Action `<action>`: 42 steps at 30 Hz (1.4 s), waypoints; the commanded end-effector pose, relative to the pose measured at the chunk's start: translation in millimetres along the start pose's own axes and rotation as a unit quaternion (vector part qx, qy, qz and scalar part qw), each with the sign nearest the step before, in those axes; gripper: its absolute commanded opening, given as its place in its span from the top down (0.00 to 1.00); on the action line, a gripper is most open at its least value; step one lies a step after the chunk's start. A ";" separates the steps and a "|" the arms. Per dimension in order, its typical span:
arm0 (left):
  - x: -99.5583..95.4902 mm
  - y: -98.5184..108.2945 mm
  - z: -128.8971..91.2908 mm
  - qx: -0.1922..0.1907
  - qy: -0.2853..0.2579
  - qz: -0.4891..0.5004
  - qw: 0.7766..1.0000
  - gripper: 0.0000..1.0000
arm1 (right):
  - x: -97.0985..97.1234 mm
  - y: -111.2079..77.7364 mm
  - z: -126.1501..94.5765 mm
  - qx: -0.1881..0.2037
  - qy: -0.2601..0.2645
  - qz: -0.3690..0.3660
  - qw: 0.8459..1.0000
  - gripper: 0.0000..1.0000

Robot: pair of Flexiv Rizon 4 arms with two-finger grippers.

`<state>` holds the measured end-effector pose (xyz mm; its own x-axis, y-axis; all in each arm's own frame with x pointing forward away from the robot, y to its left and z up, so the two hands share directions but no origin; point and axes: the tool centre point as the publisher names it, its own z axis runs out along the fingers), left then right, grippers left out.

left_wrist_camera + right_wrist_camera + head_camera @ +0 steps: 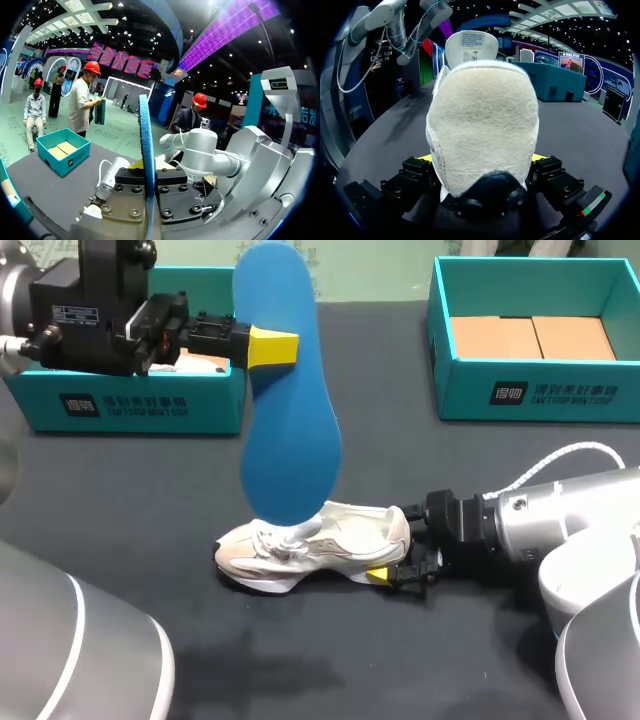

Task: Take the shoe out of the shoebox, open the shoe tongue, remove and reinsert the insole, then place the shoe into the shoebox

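A blue insole (285, 390) stands upright in the air, with my left gripper (272, 347) shut on its upper part. Its lower end hangs well above the white shoe (320, 540). The shoe lies on the dark table, toe pointing left. In the left wrist view the insole (145, 150) shows edge-on between the left gripper (149, 175) pads. My right gripper (400, 552) is at the shoe's heel. In the right wrist view the beige heel (480, 115) fills the space between the right gripper (480, 160) fingers, which lie against both its sides.
A teal shoebox (130, 405) stands at the back left, behind my left arm. A second teal box (540, 390) with a cardboard floor stands at the back right. My right arm lies low along the table on the right.
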<state>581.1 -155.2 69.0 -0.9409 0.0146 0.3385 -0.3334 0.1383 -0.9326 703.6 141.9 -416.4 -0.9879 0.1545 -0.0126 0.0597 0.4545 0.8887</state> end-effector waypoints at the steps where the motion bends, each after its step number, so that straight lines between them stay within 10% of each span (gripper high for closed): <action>1: -0.3 0.4 1.0 0.000 0.000 0.000 1.000 1.00 | 4.6 1.1 -12.5 0.025 -0.004 0.001 1.000 0.00; 15: -0.3 0.4 1.0 0.000 0.000 0.000 1.000 1.00 | 6.2 4.0 -40.4 0.192 0.000 0.001 0.981 0.00; 24: -0.3 0.4 1.0 0.000 0.000 0.000 1.000 1.00 | 7.6 15.6 -49.1 0.334 -0.004 0.033 0.942 0.00; 27: -0.3 0.4 1.0 0.000 0.000 0.000 1.000 1.00 | 8.5 22.9 -51.5 0.427 -0.009 0.064 0.902 0.00; 39: -0.3 0.4 1.0 0.000 0.000 0.000 1.000 1.00 | 8.5 22.9 -51.5 0.427 -0.009 0.064 0.902 0.00; 42: -0.3 0.4 1.0 0.000 0.000 0.000 1.000 1.00 | 3.6 29.5 -48.7 0.466 0.000 0.079 0.881 0.00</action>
<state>580.8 -155.1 68.8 -0.9409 0.0142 0.3384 -0.3334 0.1378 -0.9327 689.8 106.4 -371.8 -0.9606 0.2693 0.0685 0.2687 0.8373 0.4762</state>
